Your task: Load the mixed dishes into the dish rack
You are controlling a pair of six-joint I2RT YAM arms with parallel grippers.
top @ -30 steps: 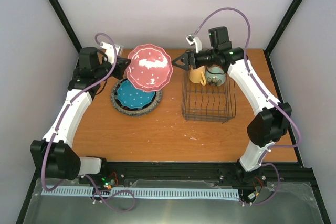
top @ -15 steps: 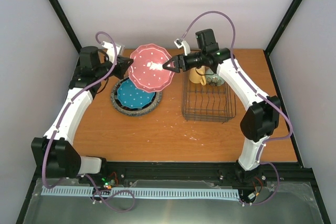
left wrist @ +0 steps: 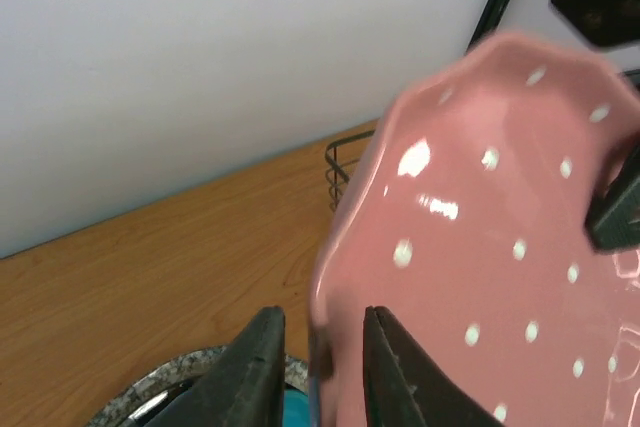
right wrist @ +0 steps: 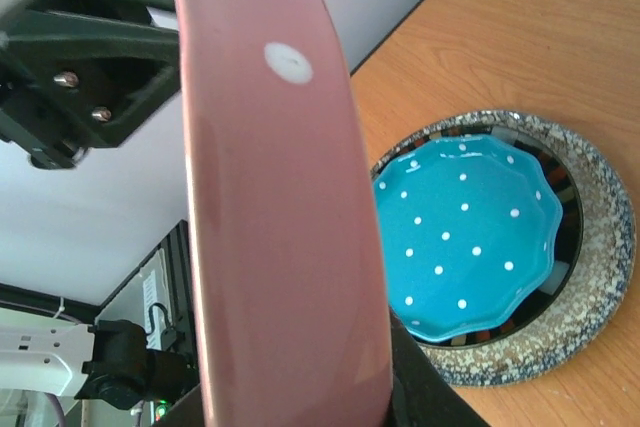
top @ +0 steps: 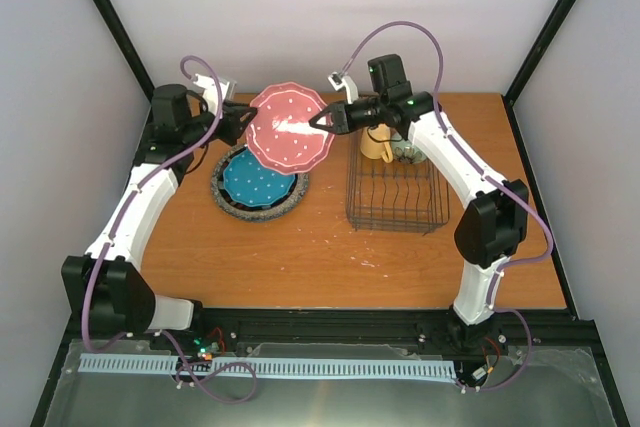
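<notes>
Over the table's (top: pixel 300 257) far half, top view: shows the pink dotted plate (top: pixel 290 129) raised at a tilt, clear of the wood, between the left gripper (top: pixel 243 125) at its left rim and the right gripper (top: pixel 320 120), pinched together on its right rim. Places the dish rack (top: pixel 350 192) just right of the plate, on the right arm's side, with yellow handled mug (top: pixel 377 145) and small mint-green bowl (top: pixel 410 152) at its far end. Suggests the right arm as nearer for loading, with the rim to be turned into the gaps between dividers.

Left wrist view: shows fingers (left wrist: pixel 255 377) straddling the plate's rim; cannot tell whether clamped or loosened.

Right wrist view: looks along the plate's rim, with one finger (right wrist: pixel 425 392) against its face and the teal dotted plate (right wrist: pixel 465 237) stacked below on the grey speckled plate (right wrist: pixel 590 237).

Carries no readable writing or brand in any view
</notes>
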